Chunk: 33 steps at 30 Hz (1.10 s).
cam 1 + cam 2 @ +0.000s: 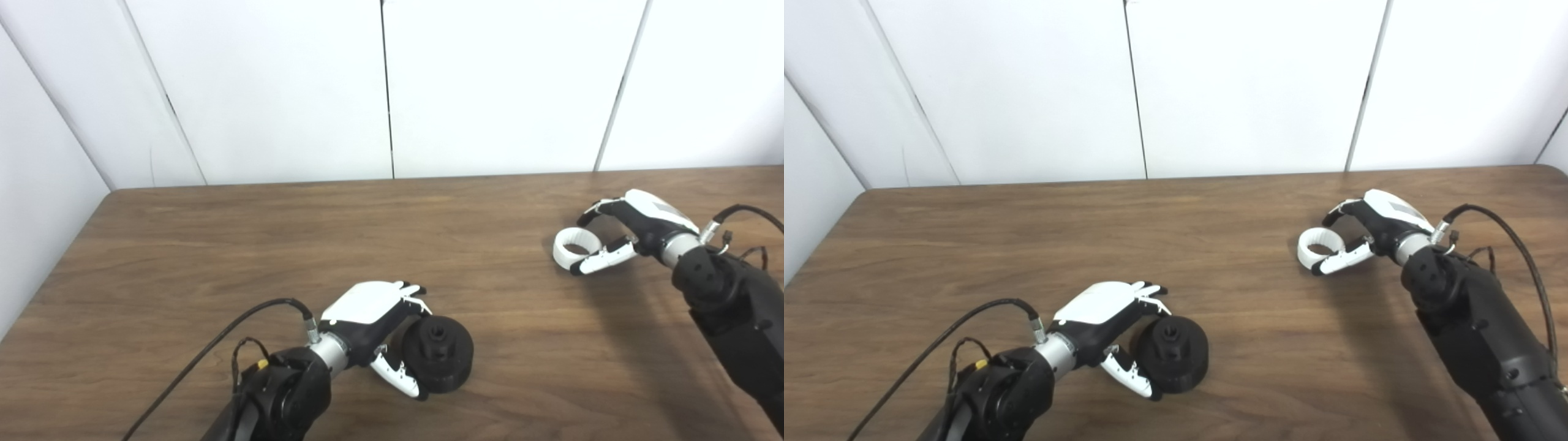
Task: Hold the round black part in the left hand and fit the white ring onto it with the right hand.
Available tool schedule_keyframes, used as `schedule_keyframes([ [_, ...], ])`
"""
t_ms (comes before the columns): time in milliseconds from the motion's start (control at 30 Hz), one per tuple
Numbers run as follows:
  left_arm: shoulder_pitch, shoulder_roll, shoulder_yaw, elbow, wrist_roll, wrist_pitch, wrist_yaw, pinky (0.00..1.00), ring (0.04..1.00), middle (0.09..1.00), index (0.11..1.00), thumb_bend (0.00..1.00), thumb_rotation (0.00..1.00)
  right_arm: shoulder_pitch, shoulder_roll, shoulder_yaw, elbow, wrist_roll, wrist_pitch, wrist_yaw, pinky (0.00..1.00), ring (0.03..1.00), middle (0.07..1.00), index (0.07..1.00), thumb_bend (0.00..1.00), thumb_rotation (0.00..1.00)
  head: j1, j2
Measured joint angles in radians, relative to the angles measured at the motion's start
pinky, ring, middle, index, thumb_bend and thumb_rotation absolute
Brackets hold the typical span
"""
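The round black part (438,353) lies on the wooden table (306,245) near the front, its face with a central hole turned up. My left hand (375,327) is right beside it on its left. The fingers reach over its far side and the thumb (398,376) lies along its near side, spread apart. The white ring (576,244) lies flat on the table at the right. My right hand (625,229) is open just right of it. Its thumb (603,256) lies against the ring's near side and its fingers curl above and behind it.
White wall panels (392,86) stand behind the table's far edge, and a wall runs along the left edge. Black cables run from both wrists. Bare wood lies between the two hands.
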Motion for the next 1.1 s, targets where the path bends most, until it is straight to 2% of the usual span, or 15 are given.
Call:
schedule_keyframes([
  [633, 0.002, 0.000, 0.004, -0.003, 0.001, 0.000, -0.004, 0.99, 1.000, 0.968, 0.687, 0.85, 0.21, 0.008, 0.001, 0.000, 0.004, -0.003, -0.001, -0.015, 0.91, 0.976, 0.912, 0.743, 0.88, 0.34, 0.002, 0.008],
  [900, 0.003, 0.000, 0.005, -0.004, 0.002, 0.000, -0.006, 0.99, 1.000, 0.970, 0.685, 0.85, 0.22, 0.008, 0.003, 0.004, 0.008, -0.003, -0.001, -0.017, 0.95, 0.983, 0.915, 0.741, 0.87, 0.34, 0.003, 0.009],
  [1100, 0.003, 0.000, 0.005, -0.004, 0.003, 0.000, -0.006, 0.98, 1.000, 0.973, 0.686, 0.85, 0.23, 0.007, 0.004, 0.007, 0.008, -0.004, -0.001, -0.019, 0.94, 0.981, 0.913, 0.737, 0.88, 0.34, 0.005, 0.009],
])
